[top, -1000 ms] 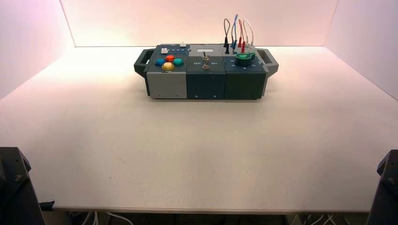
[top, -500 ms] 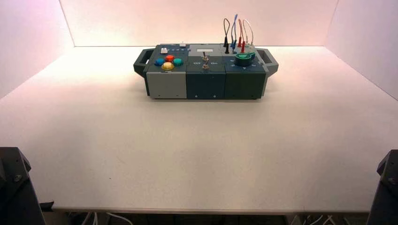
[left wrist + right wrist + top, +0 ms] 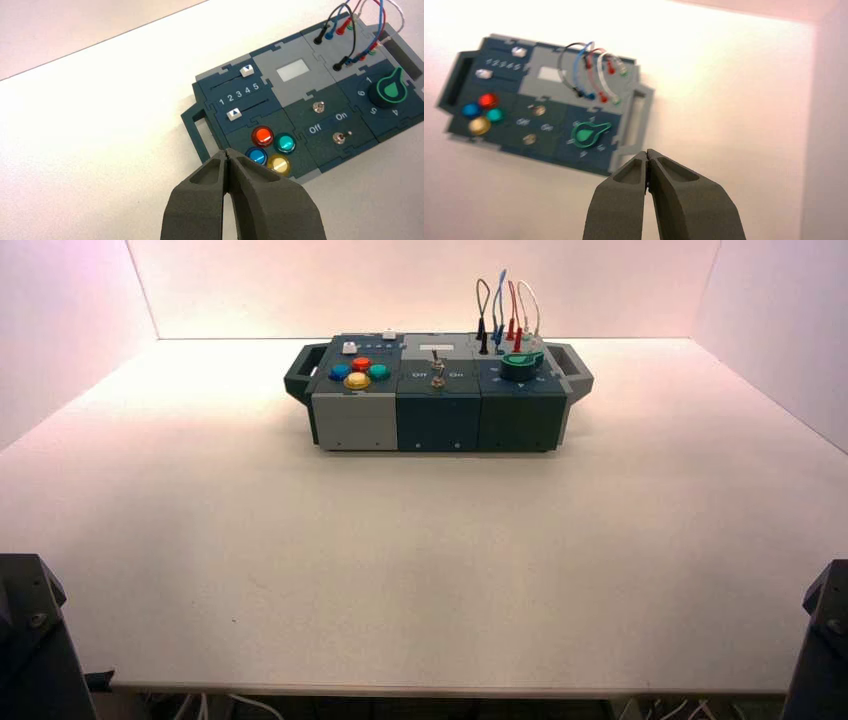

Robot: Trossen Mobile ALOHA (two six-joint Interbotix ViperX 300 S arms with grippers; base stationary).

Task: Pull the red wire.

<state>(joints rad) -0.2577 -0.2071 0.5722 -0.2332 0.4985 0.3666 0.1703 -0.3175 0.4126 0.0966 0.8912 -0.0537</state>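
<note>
Red wire [image 3: 516, 302]: upright on the box [image 3: 438, 390], at its back right. Tall narrow loop; long axis vertical, arch pointing up, the two ends spaced front to back. Red plug at each end, both seated in the box's top. Blue wire [image 3: 497, 302] just left of it, black wire [image 3: 483, 298] beyond that; white wire [image 3: 531, 300] just right.

Green knob [image 3: 519, 366] at the box's front right. Two metal toggle switches [image 3: 339, 137] mid-box. Red, blue, green and yellow buttons [image 3: 357, 381] at front left. Two white sliders [image 3: 234, 114] behind them: front one at the 1 end, rear one at the 5 end.

Left gripper [image 3: 226, 152]: fingers pressed together, nothing pinched, well in front of the box, off left. Right gripper [image 3: 647, 152]: likewise pressed together and bare, well in front, off right.
</note>
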